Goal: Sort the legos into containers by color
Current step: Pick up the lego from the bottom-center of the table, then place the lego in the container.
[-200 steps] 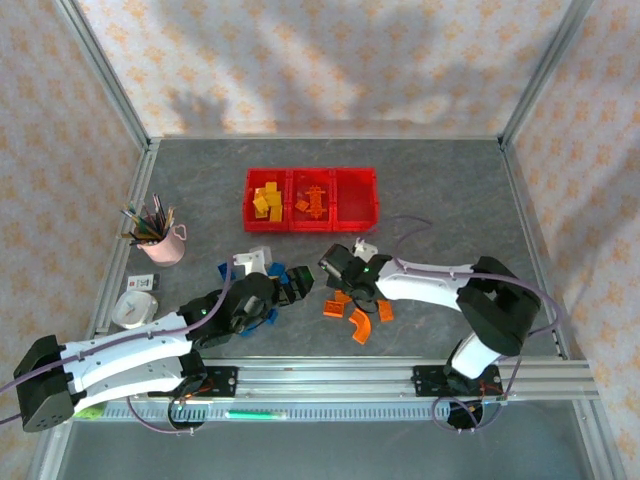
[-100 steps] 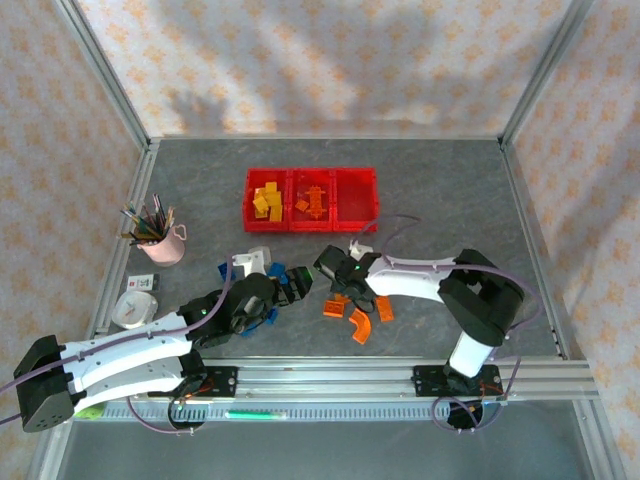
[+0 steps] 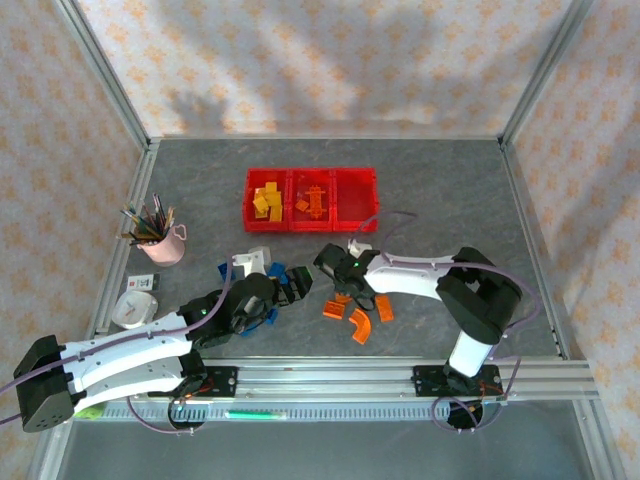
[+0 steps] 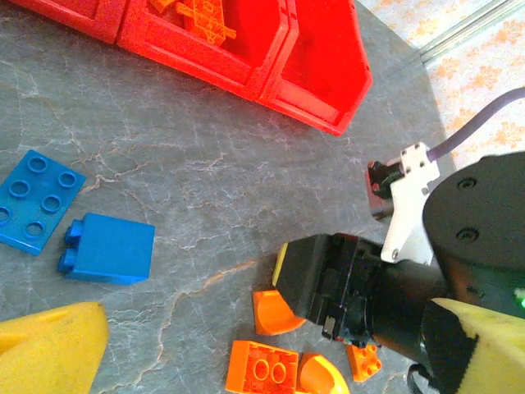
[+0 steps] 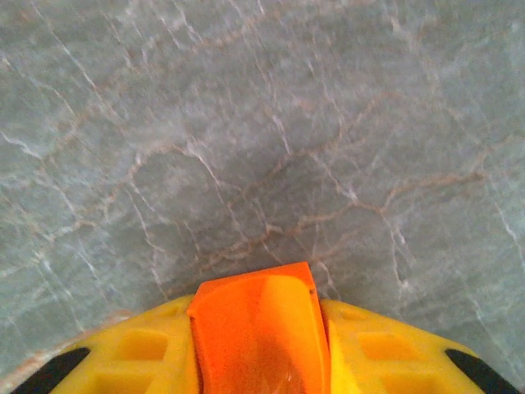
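Snapping together within the last second, the right end effector [image 5: 261, 355] now pinches an orange lego [image 5: 256, 316] low over the table [image 5: 246, 123], by the loose orange pile [image 3: 358, 326], ready for the middle red container [image 3: 312, 227], close to the left end effector.

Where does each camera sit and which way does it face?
Top external: above, behind the robot, looking down at table; left arm, right arm show.
Left wrist: on left arm, facing blue legos, containers, right end effector; own fingers show.
Right wrist: on right arm, facing table; own fingers grip orange lego.
Shared: top and left wrist see the containers.
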